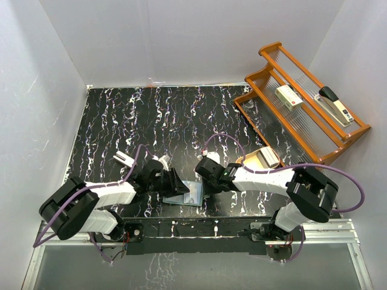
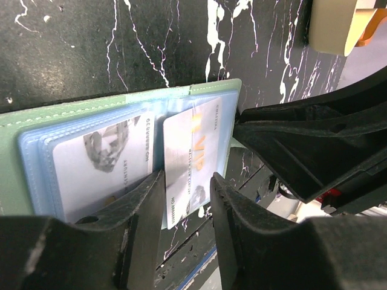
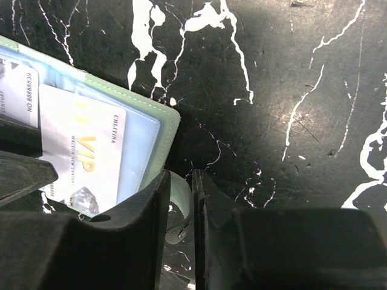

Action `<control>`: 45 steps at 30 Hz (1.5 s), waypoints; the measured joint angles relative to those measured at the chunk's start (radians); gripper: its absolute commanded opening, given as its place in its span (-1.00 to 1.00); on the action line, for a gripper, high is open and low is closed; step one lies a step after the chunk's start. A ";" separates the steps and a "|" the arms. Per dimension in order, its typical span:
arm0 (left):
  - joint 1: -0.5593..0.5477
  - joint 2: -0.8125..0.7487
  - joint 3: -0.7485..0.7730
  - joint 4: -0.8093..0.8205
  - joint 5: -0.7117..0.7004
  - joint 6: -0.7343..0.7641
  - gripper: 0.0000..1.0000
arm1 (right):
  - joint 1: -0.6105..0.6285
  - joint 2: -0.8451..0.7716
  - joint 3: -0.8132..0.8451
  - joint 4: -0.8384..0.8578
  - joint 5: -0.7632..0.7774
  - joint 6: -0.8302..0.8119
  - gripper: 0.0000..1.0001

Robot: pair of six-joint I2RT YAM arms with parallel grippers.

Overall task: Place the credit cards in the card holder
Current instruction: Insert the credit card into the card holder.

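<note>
Sage-green card holder [image 2: 208, 90] lies open — left gripper [image 2: 187, 199] closes on a credit card [image 2: 190, 157], right gripper [image 3: 181, 205] its tab.

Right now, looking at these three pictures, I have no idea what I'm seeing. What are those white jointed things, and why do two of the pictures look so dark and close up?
The white jointed things are two robot arms fixed at the near edge of a black marbled table. One picture is taken from above and behind them. The other two come from small cameras on each wrist, so the black shapes at the bottom are that arm's own fingers.

Between the arms lies an open green wallet with pale blue sleeves and cards inside. The left hand has its fingers on either side of a white VIP card that sits in the wallet's right half. The right hand is closed on the wallet's snap tab, seemingly to hold the wallet steady.

Further back stand a wooden rack holding a stapler and a small box, and a tan object beside the right arm.
</note>
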 measured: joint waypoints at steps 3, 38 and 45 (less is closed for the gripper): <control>-0.003 0.009 0.006 -0.002 0.000 0.014 -0.36 | 0.000 0.002 -0.005 0.022 -0.002 0.002 -0.69; -0.051 -0.116 0.088 -0.256 -0.137 0.015 0.09 | -0.019 0.007 0.040 -0.039 0.050 -0.048 -0.50; -0.049 -0.203 0.116 -0.453 -0.221 -0.003 0.12 | -0.020 -0.051 0.058 -0.027 -0.023 -0.018 -0.49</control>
